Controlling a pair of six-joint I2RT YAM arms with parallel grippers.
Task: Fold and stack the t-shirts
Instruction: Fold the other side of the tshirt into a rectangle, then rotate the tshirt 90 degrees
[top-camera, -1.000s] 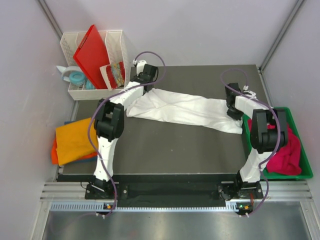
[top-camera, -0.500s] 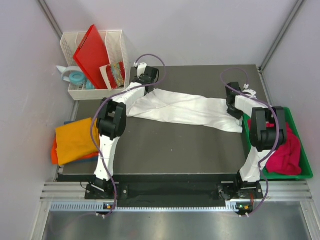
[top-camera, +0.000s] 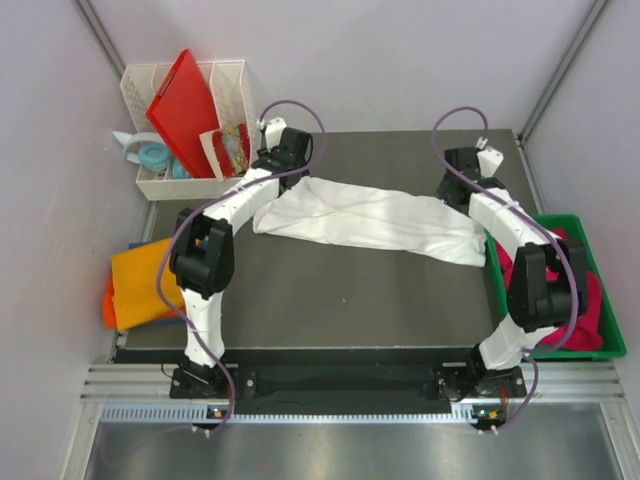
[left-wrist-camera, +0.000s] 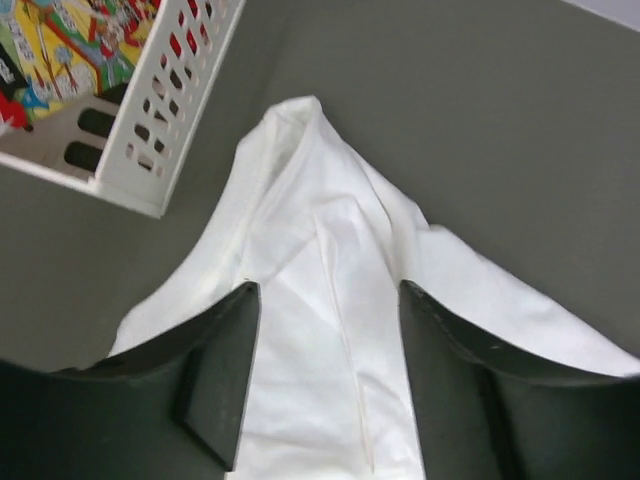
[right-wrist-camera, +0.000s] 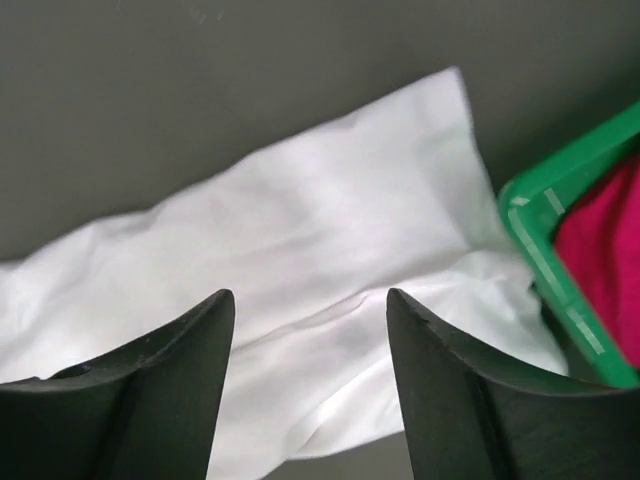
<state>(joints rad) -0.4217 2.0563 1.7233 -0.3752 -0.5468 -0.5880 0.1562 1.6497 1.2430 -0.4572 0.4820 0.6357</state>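
A white t-shirt (top-camera: 370, 220) lies stretched in a long bunched band across the dark table, from far left to the right edge. My left gripper (top-camera: 283, 172) hovers open above its left end, the cloth (left-wrist-camera: 340, 230) showing between the spread fingers (left-wrist-camera: 327, 290) with nothing gripped. Over the shirt's right end (right-wrist-camera: 300, 230) my right gripper (top-camera: 452, 190) is open too (right-wrist-camera: 308, 295) and holds nothing. An orange t-shirt (top-camera: 150, 280) lies folded at the table's left edge. A magenta t-shirt (top-camera: 575, 300) lies crumpled in the green bin.
The green bin (top-camera: 612, 330) sits on the table at its right edge, its corner (right-wrist-camera: 540, 250) touching the white shirt's end. A white slotted basket (top-camera: 190, 185) with a red board (top-camera: 185, 110) stands at the far left, close to the left gripper (left-wrist-camera: 170, 110).
Both grippers have opened and let go of the white t-shirt, then risen, and the right one has drawn back toward the far edge. The shirt has settled flat on the table.
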